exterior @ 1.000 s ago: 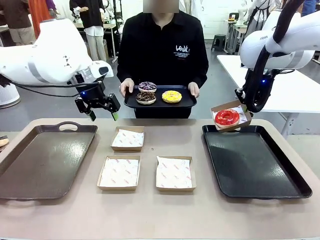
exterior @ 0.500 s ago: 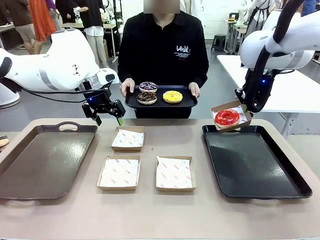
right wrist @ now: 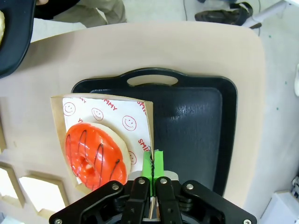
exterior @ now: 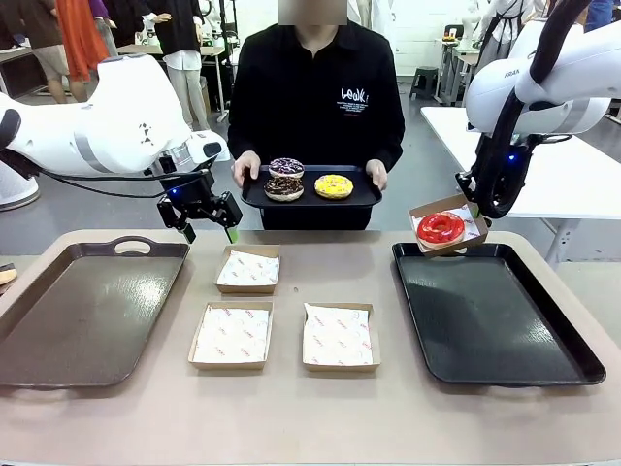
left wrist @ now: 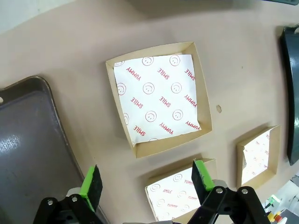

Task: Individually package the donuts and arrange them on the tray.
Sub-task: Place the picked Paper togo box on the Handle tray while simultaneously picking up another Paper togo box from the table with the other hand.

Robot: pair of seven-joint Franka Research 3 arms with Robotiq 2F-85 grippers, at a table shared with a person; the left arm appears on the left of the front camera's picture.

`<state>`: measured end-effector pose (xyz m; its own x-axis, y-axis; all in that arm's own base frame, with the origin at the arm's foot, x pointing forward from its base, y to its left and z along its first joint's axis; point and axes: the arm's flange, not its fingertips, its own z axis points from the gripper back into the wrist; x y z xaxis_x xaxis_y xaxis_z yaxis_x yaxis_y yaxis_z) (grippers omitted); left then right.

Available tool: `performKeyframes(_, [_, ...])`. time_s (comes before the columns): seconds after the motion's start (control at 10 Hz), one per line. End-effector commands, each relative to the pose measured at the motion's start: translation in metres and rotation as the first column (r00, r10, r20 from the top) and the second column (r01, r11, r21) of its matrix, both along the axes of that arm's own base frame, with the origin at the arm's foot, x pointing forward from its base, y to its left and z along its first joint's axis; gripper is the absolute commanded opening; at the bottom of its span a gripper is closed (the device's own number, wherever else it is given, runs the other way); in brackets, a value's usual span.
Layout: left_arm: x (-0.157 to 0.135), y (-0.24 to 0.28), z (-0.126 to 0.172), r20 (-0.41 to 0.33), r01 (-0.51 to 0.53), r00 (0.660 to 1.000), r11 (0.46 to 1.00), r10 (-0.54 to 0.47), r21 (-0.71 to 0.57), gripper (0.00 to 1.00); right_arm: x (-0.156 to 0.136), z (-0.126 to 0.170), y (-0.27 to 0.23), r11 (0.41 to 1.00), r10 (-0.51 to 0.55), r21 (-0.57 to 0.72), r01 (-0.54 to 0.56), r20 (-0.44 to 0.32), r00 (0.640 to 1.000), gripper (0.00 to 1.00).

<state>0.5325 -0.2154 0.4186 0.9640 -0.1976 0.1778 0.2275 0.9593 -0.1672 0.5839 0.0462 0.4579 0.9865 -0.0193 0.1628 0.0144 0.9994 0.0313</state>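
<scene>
At a shared worktop (exterior: 291,417): right end effector (right wrist: 153,161) pressed together on the rim of a box (right wrist: 105,109), green pads pinching the cardboard wall and its paper liner. Red donut (right wrist: 96,156) inside that box, just beside the pads, tilted with it and lifted off the worktop. Below and ahead of this end effector, a black tray (right wrist: 191,121), its near corner under the box.

Left end effector (left wrist: 147,179) spread wide, gripping nothing, pads pointing down at the worktop. Directly beneath it, an empty box (left wrist: 159,100) lined with smiley-print paper. Two more boxes (left wrist: 180,198) close by, likewise empty. Off to one side of it, a brown tray (left wrist: 28,140).

Beyond the left end effector and slightly to its right, a small tray (exterior: 359,199) in a person's hands (exterior: 246,167). On it, purple donut (exterior: 286,167) just behind or atop chocolate donut (exterior: 283,188), hard to tell which, with yellow donut (exterior: 334,186) alongside.
</scene>
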Motion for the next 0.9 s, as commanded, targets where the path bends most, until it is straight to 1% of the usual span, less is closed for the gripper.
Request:
performKeyframes(0.0, [-0.002, 0.001, 0.003, -0.006, 0.001, 1.000, 1.000, -0.001, 0.003, 1.00, 0.001, 0.002, 0.001, 1.000, 0.000, -0.006, 0.000, 0.002, 1.000, 0.01])
performKeyframes(0.1, [0.000, 0.000, 0.000, 0.000, 0.000, 1.000, 1.000, 0.000, 0.000, 1.00, 0.000, 0.000, 0.000, 1.000, 0.000, 0.000, 0.000, 0.000, 1.000, 0.01])
performKeyframes(0.2, [0.008, 0.001, 0.001, -0.080, -0.029, 0.996, 0.998, 0.024, -0.057, 1.00, -0.001, -0.008, -0.004, 1.000, 0.012, 0.003, -0.011, -0.028, 1.000, 0.01])
performKeyframes(0.3, [0.015, 0.003, 0.001, -0.107, -0.068, 0.992, 0.995, 0.059, -0.077, 1.00, -0.003, -0.013, -0.009, 1.000, 0.013, 0.003, -0.012, -0.032, 0.999, 0.01])
performKeyframes(0.4, [0.021, 0.004, 0.000, -0.121, -0.118, 0.987, 0.990, 0.107, -0.082, 1.00, -0.004, -0.019, -0.014, 1.000, 0.014, 0.002, -0.013, -0.058, 0.998, 0.01])
performKeyframes(0.5, [0.027, 0.004, -0.002, -0.135, -0.146, 0.982, 0.986, 0.134, -0.080, 1.00, -0.006, -0.026, -0.020, 1.000, 0.014, 0.004, -0.014, -0.088, 0.996, 0.01])
performKeyframes(0.8, [0.051, -0.002, -0.014, -0.178, -0.201, 0.965, 0.979, 0.193, -0.027, 1.00, -0.014, -0.044, -0.041, 1.000, 0.012, 0.018, -0.009, -0.141, 0.990, 0.01])
